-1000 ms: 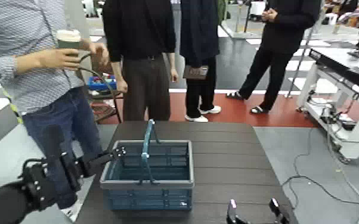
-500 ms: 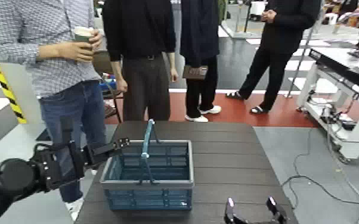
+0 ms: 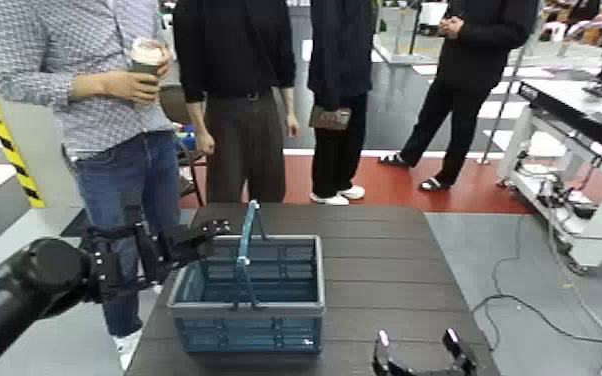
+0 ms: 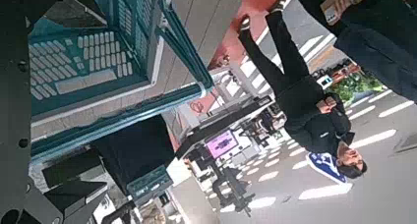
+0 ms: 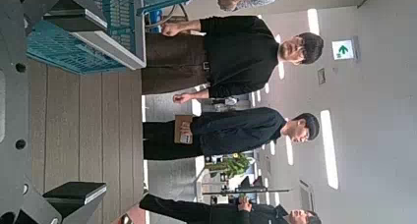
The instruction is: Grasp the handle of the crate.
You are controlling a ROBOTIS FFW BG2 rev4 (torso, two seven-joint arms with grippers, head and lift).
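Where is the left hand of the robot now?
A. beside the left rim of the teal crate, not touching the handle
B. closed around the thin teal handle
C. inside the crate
A: the left hand is at the left rim of the teal-blue lattice plastic crate, apart from the thin teal-blue arched plastic handle.

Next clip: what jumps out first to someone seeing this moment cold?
The teal crate sits on the dark table, its handle standing upright. The left end effector reaches in from the robot's left, close to the handle but not on it. The right end effector waits open at the table's near edge, and people stand just behind the table.
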